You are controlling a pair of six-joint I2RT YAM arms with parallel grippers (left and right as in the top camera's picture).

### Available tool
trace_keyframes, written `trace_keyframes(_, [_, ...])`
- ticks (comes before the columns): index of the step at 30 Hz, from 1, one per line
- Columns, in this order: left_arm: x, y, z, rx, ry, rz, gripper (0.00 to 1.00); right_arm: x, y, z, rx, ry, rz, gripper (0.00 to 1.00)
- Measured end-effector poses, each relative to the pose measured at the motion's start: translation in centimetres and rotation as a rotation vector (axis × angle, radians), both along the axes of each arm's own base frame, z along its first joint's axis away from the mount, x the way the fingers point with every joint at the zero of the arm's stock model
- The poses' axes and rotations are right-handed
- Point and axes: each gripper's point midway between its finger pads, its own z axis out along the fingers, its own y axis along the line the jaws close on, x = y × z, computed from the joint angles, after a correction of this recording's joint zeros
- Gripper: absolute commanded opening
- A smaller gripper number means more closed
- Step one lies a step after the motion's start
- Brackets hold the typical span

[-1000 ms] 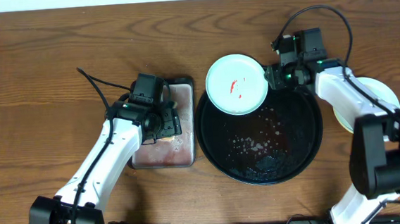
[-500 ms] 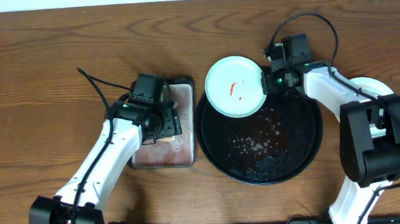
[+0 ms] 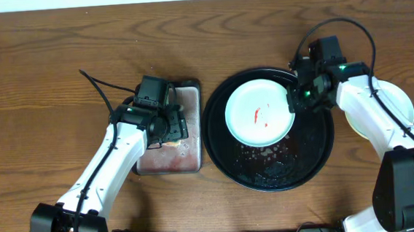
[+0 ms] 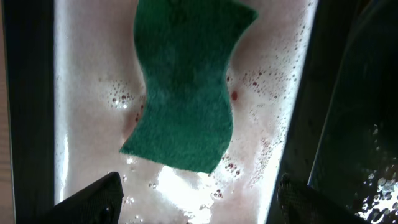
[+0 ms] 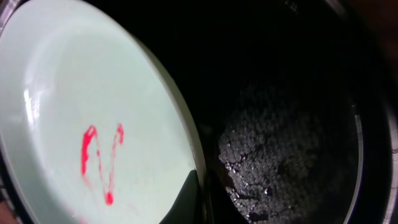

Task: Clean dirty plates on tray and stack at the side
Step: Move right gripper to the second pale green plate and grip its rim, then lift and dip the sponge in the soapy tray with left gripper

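From the lower left, the left arm slants up with its elbow bent. The left tool point(image 3: 170, 126) hangs released, fingers spread, above a rectangular metal pan point(image 3: 168, 160) of pinkish foamy water holding a wavy-edged green sponge point(image 4: 183, 87). Mid-frame sits the round black tray point(image 3: 319, 148), wet and speckled. In its upper half the right tool point(image 3: 293, 100), wrist cocked inward, pinches the rim of a glossy mint plate point(image 3: 258, 114) streaked red. Other pale plates point(image 3: 403, 99) rest on the wooden surface point(image 3: 44, 83) at right.
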Motion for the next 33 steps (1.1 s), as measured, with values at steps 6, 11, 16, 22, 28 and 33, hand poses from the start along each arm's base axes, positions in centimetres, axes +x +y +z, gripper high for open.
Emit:
trace_keyframes(6, [1.8, -0.4, 0.4, -0.012, -0.083, -0.009, 0.80, -1.4, 0.3, -3.1, -0.003, 0.010, 0.012, 0.01])
trace_keyframes(11, [2.5, 0.2, -0.8, 0.018, -0.136, 0.003, 0.80, -2.2, 0.2, -4.6, -0.002, 0.018, 0.005, 0.01])
trace_keyframes(16, [3.3, 0.3, -2.3, 0.020, -0.179, 0.010, 0.79, -2.6, 0.1, -5.2, -0.002, 0.025, 0.003, 0.01])
trace_keyframes(22, [4.0, 0.2, -5.6, 0.042, -0.159, -0.002, 0.62, -2.6, 0.1, -5.2, -0.002, 0.024, 0.003, 0.01])
trace_keyframes(28, [4.0, 0.5, -7.0, 0.063, -0.138, -0.003, 0.08, -2.6, 0.1, -5.2, -0.002, 0.024, 0.003, 0.01])
trace_keyframes(33, [3.6, 0.6, -6.7, 0.064, -0.128, -0.006, 0.12, -2.6, 0.1, -5.2, -0.002, 0.024, 0.003, 0.01])
